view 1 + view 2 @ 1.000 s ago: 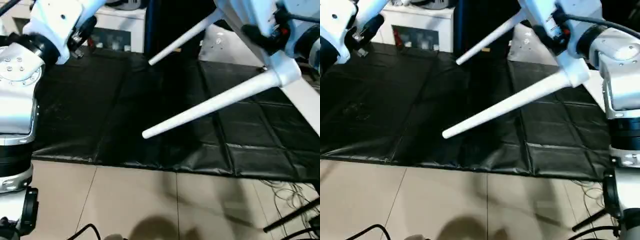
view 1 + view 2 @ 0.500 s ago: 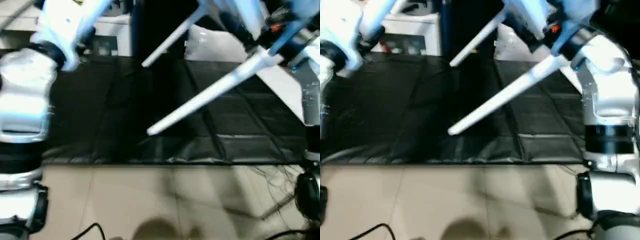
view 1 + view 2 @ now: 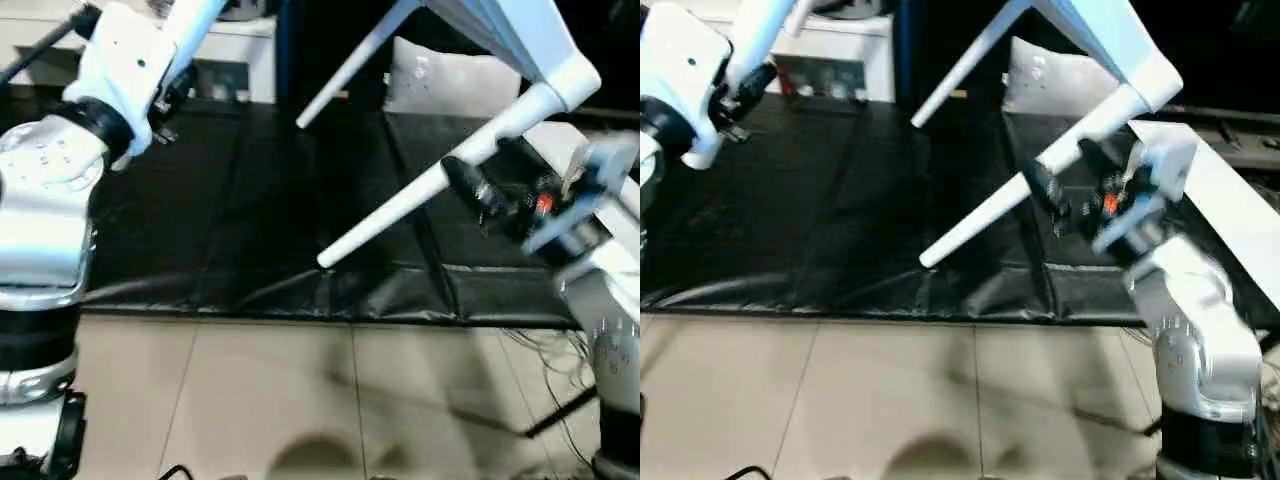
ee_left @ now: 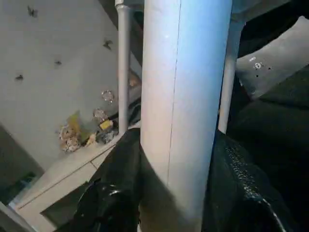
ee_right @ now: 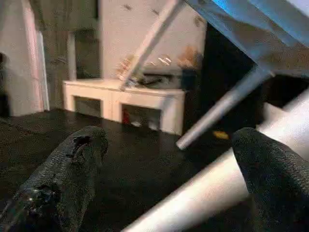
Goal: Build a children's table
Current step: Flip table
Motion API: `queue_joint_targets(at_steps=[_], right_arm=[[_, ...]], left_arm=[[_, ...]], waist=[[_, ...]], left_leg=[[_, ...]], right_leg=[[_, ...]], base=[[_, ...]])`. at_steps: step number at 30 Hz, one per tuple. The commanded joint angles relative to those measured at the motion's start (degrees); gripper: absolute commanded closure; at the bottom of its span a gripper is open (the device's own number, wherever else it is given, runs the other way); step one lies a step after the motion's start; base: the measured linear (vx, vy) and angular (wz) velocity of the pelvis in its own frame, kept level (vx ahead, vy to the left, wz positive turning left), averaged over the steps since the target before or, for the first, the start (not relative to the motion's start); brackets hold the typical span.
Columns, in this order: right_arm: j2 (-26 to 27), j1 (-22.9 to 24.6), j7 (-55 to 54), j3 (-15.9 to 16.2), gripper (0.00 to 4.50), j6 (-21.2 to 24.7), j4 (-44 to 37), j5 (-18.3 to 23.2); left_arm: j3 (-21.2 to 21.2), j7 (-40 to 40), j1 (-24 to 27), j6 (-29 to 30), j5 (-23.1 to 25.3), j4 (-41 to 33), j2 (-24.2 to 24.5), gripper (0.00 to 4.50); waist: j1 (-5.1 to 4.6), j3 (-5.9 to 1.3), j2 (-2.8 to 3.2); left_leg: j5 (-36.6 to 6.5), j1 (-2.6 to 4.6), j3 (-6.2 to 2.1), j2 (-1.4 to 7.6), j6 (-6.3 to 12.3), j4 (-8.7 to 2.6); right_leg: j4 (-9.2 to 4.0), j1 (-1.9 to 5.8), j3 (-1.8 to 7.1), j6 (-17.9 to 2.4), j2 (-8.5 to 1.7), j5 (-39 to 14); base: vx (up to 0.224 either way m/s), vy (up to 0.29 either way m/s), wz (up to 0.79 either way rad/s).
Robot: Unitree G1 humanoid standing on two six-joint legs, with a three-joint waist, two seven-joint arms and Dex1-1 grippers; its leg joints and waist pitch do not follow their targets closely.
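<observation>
While the table (image 3: 520, 40) hangs tipped in the air above the black mat (image 3: 250, 200), the left gripper (image 4: 176, 193) is clamped round one leg (image 4: 183, 96), black fingers (image 4: 116, 188) pressed against either side of the white tube. That grip looks to be all that carries the table right now. The top is up over the mat's far right corner, and I can see more legs plugged in: one (image 3: 425, 190) slanting down toward the mat's front edge, its tip just above it, and another (image 3: 345, 70) reaching toward the far edge by the white cabinet (image 3: 235, 55). A pillow (image 3: 450, 80) sits behind, at the mat's far edge.

The right gripper (image 5: 164, 159) is spread wide and holds nothing. It sits just beside the near leg, close under the corner socket, one finger (image 5: 270, 169) next to the tube.

My read: the legs are mostly in, and this is the turning-over stage, getting the table onto its feet. Next, that right gripper needs to close on the near leg or the top's edge so both arms share the load. Then the table can be swung round until the leg tips point at the mat, and lowered evenly.
</observation>
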Motion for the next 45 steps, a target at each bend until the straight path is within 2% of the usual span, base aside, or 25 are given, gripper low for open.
queue_joint_targets(at_steps=[1, 2, 4, 5, 6, 8, 9, 11, 14, 18, 20, 22, 24, 27, 29, 30, 31, 32, 35, 37, 38, 41, 42, 43, 45], right_arm=[[0.79, 0.65, -3.08, -0.18, 0.0, 1.06, 0.91, -1.78], [0.98, 0.56, -4.58, 0.17, 0.0, 1.29, 2.51, -3.56], [1.35, 0.08, -6.22, 0.75, 0.0, 1.37, 5.21, -5.6], [1.42, -0.13, -6.69, 1.0, 0.0, 1.41, 5.97, -5.99], [2.36, -1.24, -7.38, 0.53, 0.0, 1.42, 7.76, -5.04], [3.52, -3.19, -7.85, 0.12, 0.0, 0.39, 10.71, -4.2], [4.11, -6.13, -7.1, 0.77, 0.0, -2.14, 15.2, -4.7], [4.24, -9.66, -5.92, 2.5, 0.0, -6.44, 20.72, -7.32], [6.27, -15.01, 0.31, 2.91, 0.0, -11.0, 27.96, -5.48], [6.78, -16.71, 2.03, 3.02, 0.0, -12.62, 30.8, -5.38], [7.03, -22.64, 1.35, 3.27, 0.0, -17.85, 42.87, -8.43], [7.22, -24.8, 0.71, 2.73, 0.0, -19.58, 47.09, -8.82], [7.62, -27.7, 1.97, 1.88, 0.0, -21.39, 52.1, -8.25], [7.67, -30.05, 3.18, 0.82, 0.0, -22.09, 56.22, -7.5], [7.56, -31.0, 4.44, 0.72, 0.0, -22.62, 57.25, -7.29], [7.47, -31.87, 5.49, 0.67, 0.0, -23.49, 58.56, -7.17], [7.48, -32.5, 6.61, 0.6, 0.0, -23.68, 58.22, -6.63], [7.48, -32.5, 6.61, 0.6, 0.0, -23.68, 58.22, -6.63], [7.69, -33.01, 7.8, 1.09, 0.0, -24.79, 54.49, -6.01], [7.88, -32.08, 7.08, 1.53, 0.0, -24.71, 51.39, -6.13], [8.49, -30.31, 6.51, 2.01, 0.0, -23.63, 46.65, -5.58], [9.48, -27.54, 5.77, 3.46, 0.0, -22.46, 41.08, -5.93], [10.14, -26.11, 5.25, 4.74, 0.0, -22.03, 38.41, -6.88], [10.14, -26.11, 5.25, 4.74, 0.0, -22.03, 38.41, -6.88], [10.91, -25.11, 4.48, 5.79, 0.0, -21.28, 36.15, -7.47]], left_arm=[[-2.6, -2.99, 3.11, 1.44, -1.3, 2.4, -0.06, 2.92], [-2.26, -2.98, 3.49, 1.33, -1.22, 2.42, 0.25, 2.92], [-2.0, -3.18, 4.15, 1.15, -0.94, 2.5, 0.96, 2.92], [-2.01, -3.28, 4.36, 1.22, -0.83, 2.47, 1.27, 2.92], [-1.87, -3.29, 4.69, 1.04, -0.82, 2.45, 1.59, 2.92], [-1.79, -3.46, 5.16, 1.0, -0.86, 2.29, 2.06, 2.92], [-1.54, -3.51, 5.48, 0.86, -0.98, 2.21, 2.41, 2.93], [-1.29, -3.62, 5.57, 0.56, -0.96, 2.44, 2.78, 2.93], [-1.36, -3.68, 5.83, -0.44, -1.01, 3.09, 3.22, 2.93], [-1.46, -3.82, 5.91, -0.81, -1.04, 3.35, 3.39, 2.93], [-1.5, -4.45, 6.01, -2.07, -1.12, 4.28, 3.94, 2.93], [-1.44, -4.63, 6.14, -2.52, -1.31, 4.54, 4.07, 2.93], [-1.16, -4.87, 6.67, -3.35, -1.99, 4.93, 3.98, 2.93], [-0.86, -4.85, 7.87, -4.08, -2.77, 5.23, 3.17, 2.93], [-1.06, -4.75, 8.53, -4.44, -3.05, 5.55, 2.61, 2.93], [-1.2, -4.66, 8.91, -4.72, -3.23, 5.82, 2.27, 2.93], [-1.38, -4.17, 9.35, -5.27, -3.22, 6.31, 1.64, 2.93], [-1.38, -4.17, 9.35, -5.27, -3.22, 6.31, 1.64, 2.93], [-1.46, -1.42, 10.53, -8.85, -3.35, 10.77, -1.31, 2.93], [-1.4, 0.07, 10.74, -10.54, -3.23, 12.92, -2.54, 2.93], [-2.18, 1.61, 11.09, -13.03, -2.27, 15.55, -3.23, 2.93], [-1.92, 3.74, 11.36, -15.24, -1.84, 18.73, -4.72, 2.93], [-1.33, 5.19, 11.4, -16.6, -1.64, 21.1, -5.65, 2.93], [-1.33, 5.19, 11.4, -16.6, -1.64, 21.1, -5.65, 2.93], [-0.82, 6.57, 11.36, -18.02, -1.18, 23.25, -6.02, 2.93]], waist=[[-0.91, -1.69, -0.64], [-1.38, -1.58, -0.84], [-1.79, -1.52, -0.77], [-1.93, -1.45, -0.86], [-2.03, -1.27, -1.32], [-2.41, -1.16, -1.05], [-2.75, -1.15, -1.34], [-2.98, -0.95, -0.9], [-3.28, -0.69, -1.0], [-2.98, -0.51, -1.18], [-3.14, -0.67, -1.21], [-3.03, -0.65, -0.98], [-2.63, -0.71, -0.99], [-2.21, -0.96, -1.19], [-1.98, -1.16, -1.17], [-1.55, -1.71, -1.16], [-1.55, -1.71, -1.16], [-1.1, -1.99, -1.21], [-0.88, -1.78, -2.19], [-0.46, -2.73, -2.39], [-0.28, -3.28, -2.25], [-0.03, -3.95, -2.14], [0.36, -4.04, -2.29], [0.38, -3.63, -2.85], [0.64, -3.35, -2.85]], left_leg=[[-23.24, 0.82, -2.4, 3.54, -0.91, -5.76], [-23.86, 1.04, -2.3, 3.44, -0.93, -5.62], [-24.14, 0.39, -2.71, 3.76, -1.13, -6.22], [-25.05, 0.58, -2.71, 3.89, -1.37, -6.33], [-25.62, 0.75, -2.63, 3.85, -1.33, -6.34], [-26.9, 0.81, -2.87, 3.86, -1.55, -6.41], [-27.77, 0.77, -2.99, 4.01, -1.8, -6.52], [-30.25, 1.04, -3.08, 4.14, -2.42, -6.62], [-34.47, 1.4, -3.17, 4.28, -2.85, -6.68], [-34.75, 1.34, -3.16, 4.38, -3.37, -6.77], [-35.22, 1.33, -3.32, 4.49, -3.78, -6.61], [-36.61, 1.17, -3.19, 4.81, -4.17, -7.18], [-34.31, 1.22, -2.7, 4.69, -4.12, -6.99], [-29.63, 0.47, -2.41, 4.97, -3.57, -7.05], [-26.23, 0.13, -2.03, 5.2, -3.41, -7.23], [-20.53, -0.21, -1.52, 5.35, -2.88, -7.29], [-20.53, -0.21, -1.52, 5.35, -2.88, -7.29], [-15.18, -0.45, -1.05, 5.42, -1.85, -7.19], [-16.99, -0.14, 0.14, 5.14, -0.61, -6.97], [-10.12, -0.24, 0.57, 5.05, 0.96, -6.64], [1.41, -0.26, 0.95, 4.94, 4.31, -6.0], [13.92, 0.03, 0.96, 4.65, 8.12, -5.05], [18.86, 0.57, 1.21, 4.61, 9.56, -4.59], [18.96, 0.2, 1.57, 4.29, 10.85, -4.68], [13.54, -0.43, 1.37, 4.72, 10.56, -5.18]], right_leg=[[-6.99, -0.29, 2.31, -0.54, -5.26, -37.97], [-7.49, -0.65, 2.15, -0.38, -5.17, -38.92], [-7.04, 0.01, 1.92, -0.57, -5.1, -36.93], [-7.11, -0.22, 2.03, -0.72, -5.17, -36.36], [-7.37, -0.43, 1.98, -0.66, -5.17, -36.81], [-7.32, -0.44, 1.83, -1.13, -5.3, -36.71], [-7.35, -0.32, 1.63, -1.28, -5.35, -36.37], [-7.33, -0.52, 1.48, -1.44, -5.24, -35.71], [-7.71, -0.61, 0.45, -1.29, -5.58, -37.05], [-7.9, -0.76, 0.74, -1.38, -6.09, -38.01], [-7.53, -0.94, 0.36, -2.22, -6.28, -38.03], [-7.05, -0.68, 0.39, -3.02, -5.76, -33.84], [-6.97, -1.26, 1.29, -4.81, -6.3, -31.38], [-6.33, -0.85, 2.17, -6.47, -6.6, -28.73], [-5.62, -0.7, 2.52, -8.22, -6.37, -23.97], [-4.63, -0.19, 2.82, -10.16, -6.26, -17.31], [-4.63, -0.19, 2.82, -10.16, -6.26, -17.31], [-4.05, 0.2, 2.93, -11.44, -6.28, -12.01], [-4.42, -0.7, 3.37, -10.83, -5.81, -16.54], [-3.59, -0.3, 3.76, -10.5, -5.66, -10.76], [-2.09, -0.39, 3.56, -12.44, -4.91, 2.45], [-0.67, -0.15, 3.39, -15.04, -4.51, 15.43], [-0.54, -0.55, 3.3, -15.92, -4.12, 19.46], [-0.68, -0.42, 3.46, -16.21, -3.96, 19.5], [-1.09, 0.19, 3.62, -16.31, -4.68, 13.27]], base=[[0.0, 0.0, 0.0], [0.0, 0.0, 0.0], [0.0, 0.0, 0.0], [0.0, 0.0, 0.0], [0.0, 0.0, 0.0], [0.0, 0.0, 0.0], [0.0, 0.0, 0.0], [0.0, 0.0, 0.0], [0.0, 0.0, 0.0], [0.0, 0.0, 0.0], [0.0, 0.0, 0.0], [0.0, 0.0, 0.0], [0.0, 0.0, 0.0], [0.0, 0.0, 0.0], [0.026, 0.001, 0.04], [0.052, 0.001, 0.08], [0.069, 0.002, 0.06], [0.063, -0.001, 0.1], [0.058, -0.003, 0.12], [0.064, -0.012, 0.1], [0.077, -0.028, 0.06], [0.079, -0.028, 0.03], [0.074, -0.027, 0.01], [0.053, -0.015, 0.05], [0.0, 0.0, 0.0]])
